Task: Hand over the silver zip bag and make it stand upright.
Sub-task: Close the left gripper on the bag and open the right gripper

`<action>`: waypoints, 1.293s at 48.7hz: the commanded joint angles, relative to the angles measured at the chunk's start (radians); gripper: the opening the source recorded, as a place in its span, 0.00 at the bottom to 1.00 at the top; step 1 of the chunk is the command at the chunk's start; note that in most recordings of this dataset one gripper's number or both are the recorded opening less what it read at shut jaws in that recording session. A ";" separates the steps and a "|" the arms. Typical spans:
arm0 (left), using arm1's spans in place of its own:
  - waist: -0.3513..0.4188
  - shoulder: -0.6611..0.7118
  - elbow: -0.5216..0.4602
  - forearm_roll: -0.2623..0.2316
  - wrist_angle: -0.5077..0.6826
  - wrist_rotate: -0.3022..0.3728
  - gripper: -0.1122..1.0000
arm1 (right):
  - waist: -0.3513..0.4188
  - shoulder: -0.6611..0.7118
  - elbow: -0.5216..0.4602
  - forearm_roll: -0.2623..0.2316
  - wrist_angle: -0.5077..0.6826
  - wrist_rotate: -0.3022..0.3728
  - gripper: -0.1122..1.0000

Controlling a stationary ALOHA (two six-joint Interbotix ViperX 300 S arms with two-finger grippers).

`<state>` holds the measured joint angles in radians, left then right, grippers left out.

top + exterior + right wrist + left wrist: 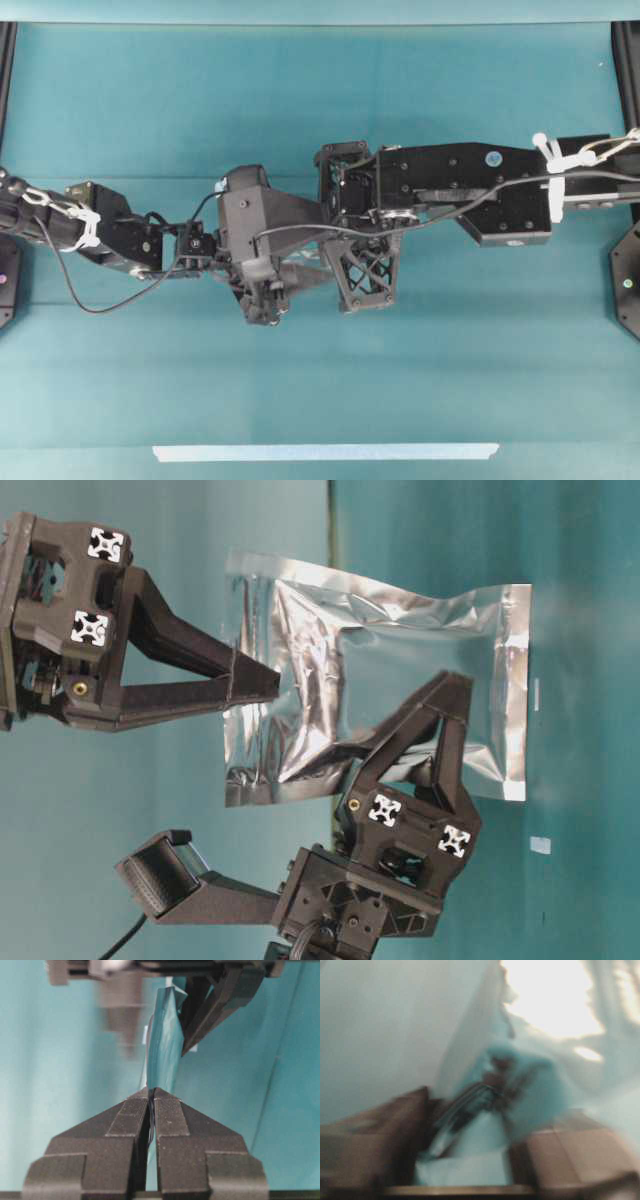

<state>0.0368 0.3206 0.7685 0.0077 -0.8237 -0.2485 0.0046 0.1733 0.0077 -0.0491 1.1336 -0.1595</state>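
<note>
Overhead, arms: the left arm [110,235] is reaching in from the left and the right arm [470,190] from the right, and they are meeting over the middle of the teal table [320,100].
Overhead, bag: the silver zip bag [303,275] is showing only as a grey sliver under the wrists, so its grip cannot be told here.
Table level, bag: the silver zip bag [400,640] is hanging in the air, its flat crinkled face turned to the camera.
Table level, right gripper: the right gripper [272,685] is coming in from the upper left of the picture, its tips pinching the bag's sealed edge.
Table level, left gripper: the left gripper [452,690] is rising from below, its near finger lying across the bag's face; the far finger is hiding behind the foil, so the gap cannot be told here.
Left wrist, view: everything is blurring. The two fingers [375,1130] are standing apart at the bottom corners and the bag [470,1050] is filling the space between and above them.
Right wrist, right gripper: the right gripper [151,1092] is pressing its pads together on the bag's near edge.
Right wrist, bag: the bag [165,1040] is running edge-on away from the pads.
Right wrist, left gripper: the left gripper [156,1047] is straddling the far end, one finger [210,1010] lying against the foil, the other smeared and just clear of it.
</note>
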 commanded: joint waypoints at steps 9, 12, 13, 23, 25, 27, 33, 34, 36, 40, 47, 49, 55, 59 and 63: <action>-0.008 0.002 -0.017 0.002 0.008 0.035 0.42 | 0.005 -0.009 0.002 -0.002 -0.011 0.006 0.12; -0.008 0.002 -0.015 0.002 0.020 0.038 0.41 | 0.005 -0.009 0.003 -0.002 -0.014 0.006 0.12; -0.008 0.002 -0.015 0.002 0.023 0.040 0.40 | 0.005 -0.009 0.003 -0.002 -0.014 0.006 0.12; -0.008 0.002 -0.014 0.002 0.041 0.057 0.39 | 0.008 -0.009 0.005 -0.002 -0.014 0.017 0.12; -0.008 0.000 -0.014 0.002 0.043 0.063 0.39 | 0.008 -0.009 0.003 -0.002 -0.014 0.018 0.12; -0.008 0.000 -0.014 0.002 0.044 0.071 0.39 | 0.008 -0.009 0.003 -0.002 -0.014 0.018 0.12; -0.008 0.000 -0.015 0.002 0.064 0.080 0.39 | 0.008 -0.009 0.005 -0.002 -0.014 0.020 0.12; -0.008 0.000 -0.014 0.002 0.064 0.080 0.39 | 0.008 -0.009 0.005 -0.002 -0.014 0.020 0.12; -0.008 0.000 -0.012 0.002 0.066 0.080 0.39 | 0.008 -0.009 0.005 -0.002 -0.014 0.020 0.12; -0.008 0.000 -0.014 0.002 0.064 0.081 0.39 | 0.008 -0.009 0.015 -0.002 -0.014 0.020 0.12; -0.008 0.000 -0.015 0.002 0.064 0.087 0.39 | 0.008 -0.017 0.032 -0.002 -0.015 0.023 0.12; -0.008 0.000 -0.015 0.002 0.066 0.089 0.39 | 0.008 -0.018 0.035 0.002 -0.017 0.023 0.12; -0.008 0.000 -0.020 0.002 0.063 0.094 0.37 | 0.008 -0.020 0.038 0.014 -0.025 0.023 0.12; -0.008 0.000 -0.020 0.002 0.064 0.098 0.37 | 0.008 -0.021 0.037 0.018 -0.029 0.025 0.12; -0.008 0.000 -0.020 0.002 0.066 0.114 0.37 | 0.008 -0.021 0.034 0.018 -0.028 0.029 0.15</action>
<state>0.0322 0.3267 0.7593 0.0077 -0.7547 -0.1396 0.0046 0.1718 0.0506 -0.0383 1.1075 -0.1457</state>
